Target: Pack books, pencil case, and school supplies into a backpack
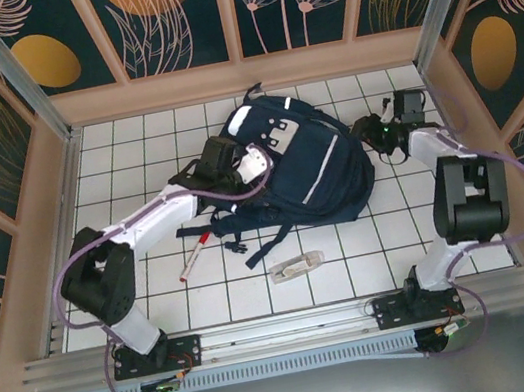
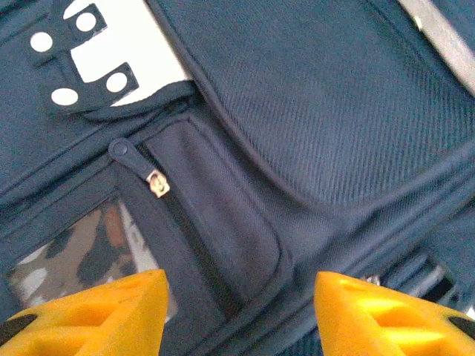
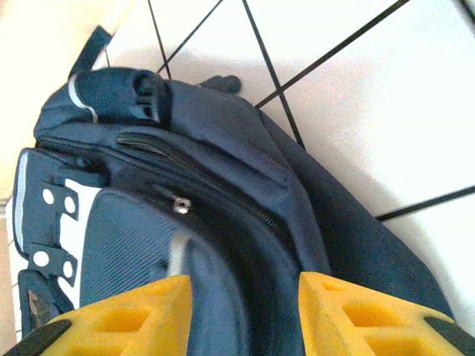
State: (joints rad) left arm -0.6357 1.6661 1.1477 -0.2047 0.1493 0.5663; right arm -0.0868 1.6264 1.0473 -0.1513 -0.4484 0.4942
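Observation:
The navy backpack (image 1: 307,163) lies flat in the middle of the tiled table. My left gripper (image 1: 245,166) hovers over its left side, open; its yellow fingers (image 2: 111,311) stand apart above a zipped side pocket (image 2: 215,222) with a small zip pull (image 2: 156,183). My right gripper (image 1: 364,129) is at the backpack's right edge, open, its fingers (image 3: 356,311) straddling a fold of fabric beside the main zip (image 3: 180,205). Of the school supplies, a red-and-white marker pen (image 1: 194,254) and a small clear case (image 1: 296,266) lie on the tiles in front. The books and pencil case are out of view.
Dark straps (image 1: 243,232) trail from the backpack's near side toward the marker. Wooden walls (image 1: 62,211) enclose the table on the left, right and back. Bare tiles (image 1: 132,148) lie left of the backpack and along the near edge.

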